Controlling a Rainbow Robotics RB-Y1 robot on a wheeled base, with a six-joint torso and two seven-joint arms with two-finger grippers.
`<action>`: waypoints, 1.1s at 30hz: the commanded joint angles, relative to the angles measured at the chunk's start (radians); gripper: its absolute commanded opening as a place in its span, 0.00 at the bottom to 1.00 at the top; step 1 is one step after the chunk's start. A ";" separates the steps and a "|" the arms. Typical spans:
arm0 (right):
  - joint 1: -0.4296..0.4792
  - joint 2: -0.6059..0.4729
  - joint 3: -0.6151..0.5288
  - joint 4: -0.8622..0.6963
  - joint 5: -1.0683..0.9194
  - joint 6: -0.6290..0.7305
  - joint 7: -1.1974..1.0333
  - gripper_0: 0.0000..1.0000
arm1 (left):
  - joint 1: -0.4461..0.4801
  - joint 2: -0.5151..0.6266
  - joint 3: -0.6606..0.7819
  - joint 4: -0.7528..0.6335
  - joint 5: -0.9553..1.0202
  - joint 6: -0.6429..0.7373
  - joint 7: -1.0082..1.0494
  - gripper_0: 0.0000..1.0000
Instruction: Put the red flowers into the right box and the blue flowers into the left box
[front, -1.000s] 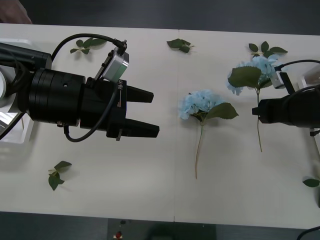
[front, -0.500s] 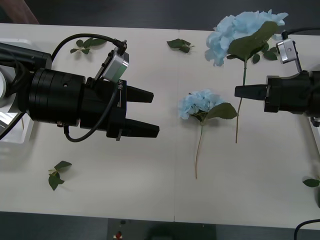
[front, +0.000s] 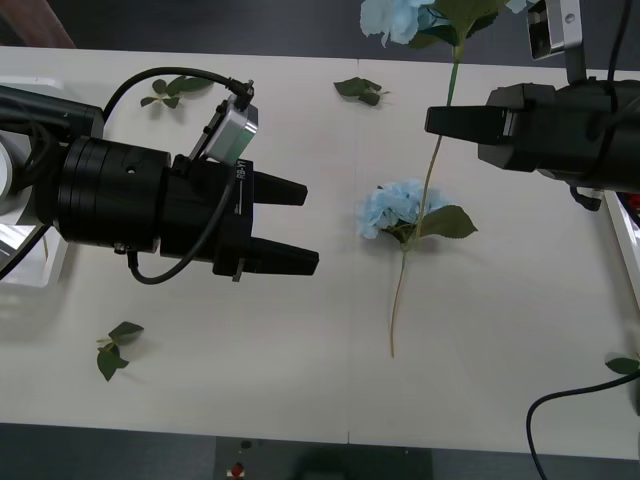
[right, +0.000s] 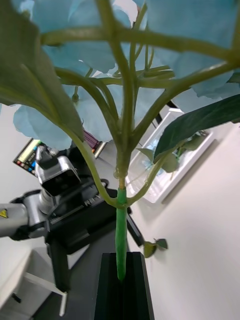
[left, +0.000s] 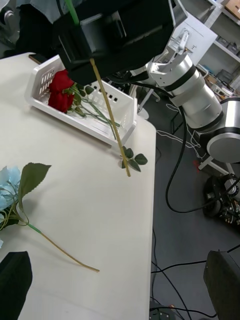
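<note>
**Blue hydrangea lifted, bound for the left box**

Right gripper (front: 432, 120) clamped on the stem of a blue hydrangea (front: 395, 15), bloom high over the table's far edge, stem end hanging free above the table (front: 300, 390). Left gripper (front: 300, 225) open, idle mid-table. Second blue hydrangea (front: 400, 208) lying flat just beneath the hanging stem. Red roses (left: 61, 90) already resting in the right box (left: 45, 75). Transport step under way; next, likely a carry leftward across to the left box (front: 25, 250), or a handover, then release

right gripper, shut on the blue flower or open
Shut: the right gripper clamps the blue flower's stem, lifting it off the table.
</note>
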 joint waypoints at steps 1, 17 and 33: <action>-0.053 0.010 0.036 -0.050 -0.029 -0.030 -0.116 0.00 | 0.031 -0.041 0.011 -0.005 0.046 -0.016 -0.038 1.00; -0.113 0.010 0.108 -0.054 -0.036 -0.088 -0.223 0.00 | -0.082 -0.103 -0.038 -0.027 0.060 -0.044 0.310 1.00; -0.113 0.010 0.108 -0.054 -0.036 -0.088 -0.223 0.00 | -0.124 -0.172 -0.165 -0.024 -0.032 -0.212 0.456 0.78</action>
